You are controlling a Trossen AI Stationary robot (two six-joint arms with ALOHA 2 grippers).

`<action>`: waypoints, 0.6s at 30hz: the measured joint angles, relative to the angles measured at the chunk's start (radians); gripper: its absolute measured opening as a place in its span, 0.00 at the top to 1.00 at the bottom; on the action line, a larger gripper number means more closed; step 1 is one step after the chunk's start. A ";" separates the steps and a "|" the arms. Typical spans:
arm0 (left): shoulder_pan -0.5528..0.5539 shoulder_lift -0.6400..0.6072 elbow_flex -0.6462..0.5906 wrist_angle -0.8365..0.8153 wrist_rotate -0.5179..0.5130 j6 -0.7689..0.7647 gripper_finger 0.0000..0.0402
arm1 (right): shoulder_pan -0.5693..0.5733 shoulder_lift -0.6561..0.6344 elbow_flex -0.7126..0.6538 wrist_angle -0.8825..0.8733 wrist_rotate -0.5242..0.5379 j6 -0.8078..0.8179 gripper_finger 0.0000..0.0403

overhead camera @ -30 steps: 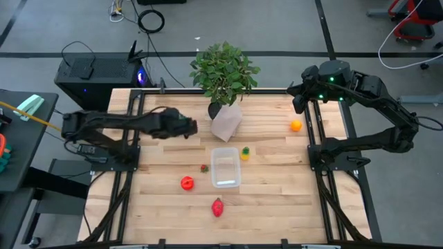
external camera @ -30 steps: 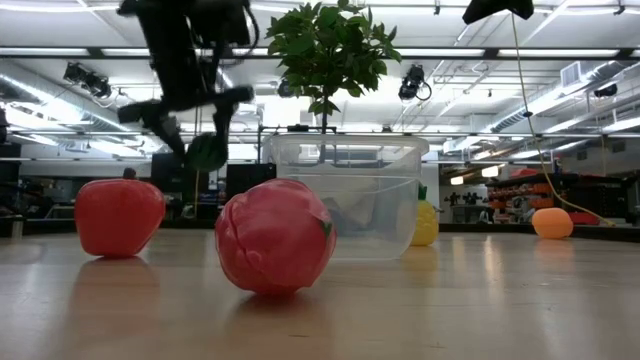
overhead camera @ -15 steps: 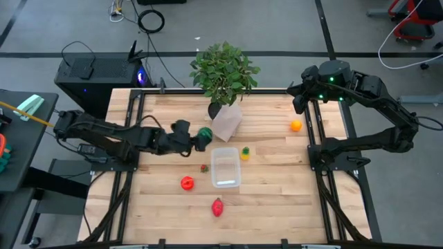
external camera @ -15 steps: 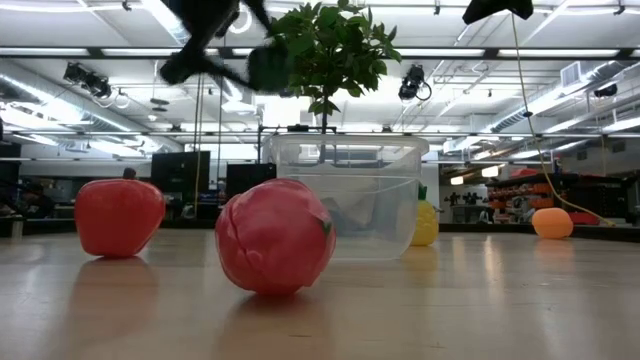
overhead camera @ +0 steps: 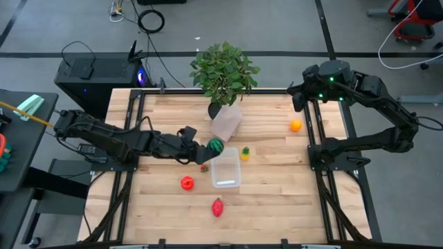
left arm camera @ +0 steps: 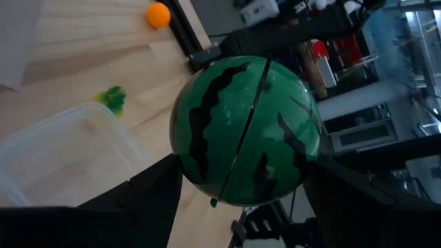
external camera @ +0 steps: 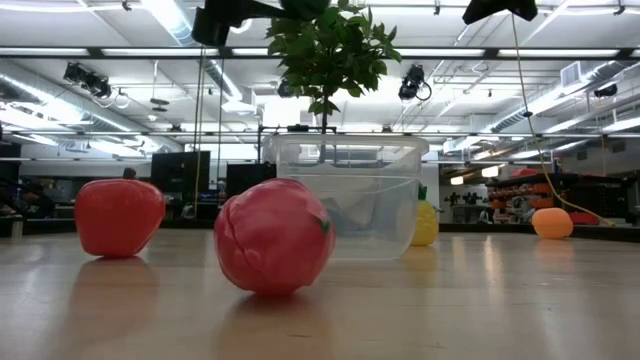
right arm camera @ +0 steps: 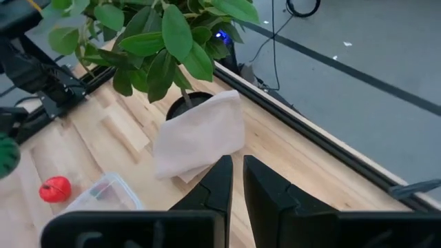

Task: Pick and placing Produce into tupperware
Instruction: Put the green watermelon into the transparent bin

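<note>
My left gripper (overhead camera: 210, 145) grips a striped green toy watermelon (left arm camera: 244, 131), held above the table at the far left corner of the clear tub (overhead camera: 225, 168). The tub rests on its base and shows in the low view (external camera: 345, 195). On the table lie a red fruit (overhead camera: 187, 182), a pinkish-red one (overhead camera: 217, 206), a tiny red one (overhead camera: 204, 167), a yellow one (overhead camera: 245, 153) and an orange one (overhead camera: 295, 125). My right gripper (right arm camera: 238, 182) is shut and empty, high over the table's far right edge. My left gripper pinches the watermelon between its two fingers, one on each side of the ball (left arm camera: 180, 172). The fingers (left arm camera: 148, 196) reach in from the table's left. The watermelon (overhead camera: 216, 145) is lifted clear of the table.
A leafy potted plant (overhead camera: 223, 69) in a pale wrapped pot (overhead camera: 226, 121) stands just beyond the tub, close to the left gripper. Black rails (overhead camera: 315, 131) run along the table's left and right sides. Bare wood lies near the front edge.
My left gripper has carried the watermelon toward the table's right and a little toward the near edge, from left of the plant pot to the tub's far left corner. It has kept hold of it. The other fruits and the tub have not moved.
</note>
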 joint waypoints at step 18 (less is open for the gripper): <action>0.082 0.159 0.365 -0.255 0.246 0.405 0.36 | 0.000 0.000 0.000 -0.001 -0.041 0.120 0.89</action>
